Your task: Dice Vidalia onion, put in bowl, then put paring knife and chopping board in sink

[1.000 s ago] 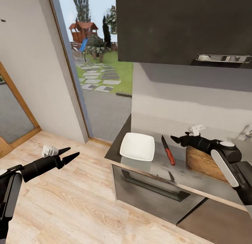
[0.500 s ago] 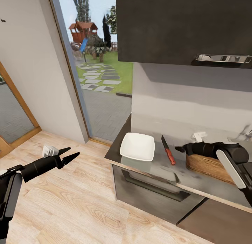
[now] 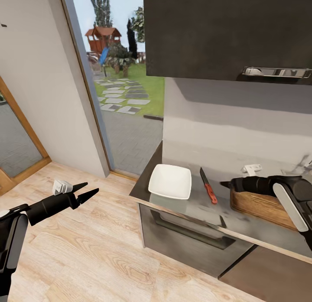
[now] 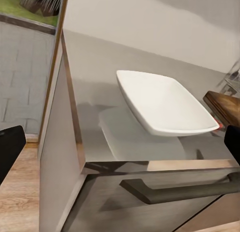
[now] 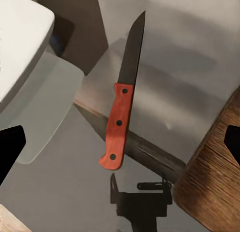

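Observation:
The white bowl [image 3: 170, 181] rests on the grey countertop [image 3: 199, 206] near its left end. To the right of it lies the paring knife [image 3: 208, 186], red handle toward me and blade pointing at the wall. The brown chopping board [image 3: 255, 204] sits further right. My right gripper [image 3: 225, 184] hovers over the board's left end, just right of the knife. In the right wrist view its fingers [image 5: 10, 147] stand wide apart, open, over the knife [image 5: 117, 127]. My left gripper [image 3: 89, 189] is open above the floor, left of the counter. The onion and sink are out of view.
An oven front with a dark bar handle [image 3: 190, 233] sits under the counter. A dark upper cabinet [image 3: 225, 33] with a chrome handle hangs above the worktop. A glass door [image 3: 125, 89] to the garden stands left of the counter. Light wood floor [image 3: 86, 250] spreads around my left arm.
My right gripper has drawn back to the right and slightly down, from beside the knife to over the board's left end, with its wrist turned. The left arm has not moved.

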Robot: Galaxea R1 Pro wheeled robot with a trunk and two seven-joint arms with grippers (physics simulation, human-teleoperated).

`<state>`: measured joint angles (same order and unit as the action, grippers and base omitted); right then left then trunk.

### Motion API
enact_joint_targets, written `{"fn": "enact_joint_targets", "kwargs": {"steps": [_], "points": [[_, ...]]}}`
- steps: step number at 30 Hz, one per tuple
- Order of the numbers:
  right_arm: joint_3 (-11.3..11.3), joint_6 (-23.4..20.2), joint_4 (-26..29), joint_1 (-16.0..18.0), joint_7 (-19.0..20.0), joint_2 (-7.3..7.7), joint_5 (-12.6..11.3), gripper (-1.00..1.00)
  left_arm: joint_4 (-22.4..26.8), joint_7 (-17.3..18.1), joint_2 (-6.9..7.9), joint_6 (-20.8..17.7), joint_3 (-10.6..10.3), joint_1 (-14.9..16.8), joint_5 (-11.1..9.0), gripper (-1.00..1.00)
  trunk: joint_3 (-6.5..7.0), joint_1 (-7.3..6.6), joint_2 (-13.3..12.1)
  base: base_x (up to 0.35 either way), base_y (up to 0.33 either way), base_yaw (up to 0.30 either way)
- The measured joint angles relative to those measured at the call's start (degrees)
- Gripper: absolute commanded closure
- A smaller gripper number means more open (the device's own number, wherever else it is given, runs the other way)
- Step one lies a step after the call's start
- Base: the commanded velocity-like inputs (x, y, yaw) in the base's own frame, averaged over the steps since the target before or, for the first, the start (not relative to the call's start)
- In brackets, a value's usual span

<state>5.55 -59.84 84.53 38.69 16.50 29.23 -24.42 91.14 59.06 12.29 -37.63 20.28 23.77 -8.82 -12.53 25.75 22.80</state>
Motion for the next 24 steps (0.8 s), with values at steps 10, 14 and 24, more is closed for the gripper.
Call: {"fn": "enact_joint_targets", "kwargs": {"steps": [10, 14, 24], "points": [[0.02, 0.01, 0.00, 0.00, -2.80, -5.90, 0.06, -1.00, 0.00, 0.00, -0.25, 0.00, -0.12, 0.00, 0.00, -1.00, 0.00, 0.00, 0.00, 0.000, 0.000, 0.000], [0.03, 0.04, -0.09, 0.05, -7.89, -7.99, 0.09, -1.00, 0.00, 0.00, -0.38, 0.01, -0.16, 0.00, 0.00, -1.00, 0.00, 0.00, 0.00, 0.000, 0.000, 0.000], [-0.03, 0.05, -1.02, 0.43, -18.67, -11.40, 0.90, -1.00, 0.00, 0.00, -0.50, 0.01, -0.18, 0.00, 0.00, -1.00, 0.00, 0.00, 0.00, 0.000, 0.000, 0.000]]}}
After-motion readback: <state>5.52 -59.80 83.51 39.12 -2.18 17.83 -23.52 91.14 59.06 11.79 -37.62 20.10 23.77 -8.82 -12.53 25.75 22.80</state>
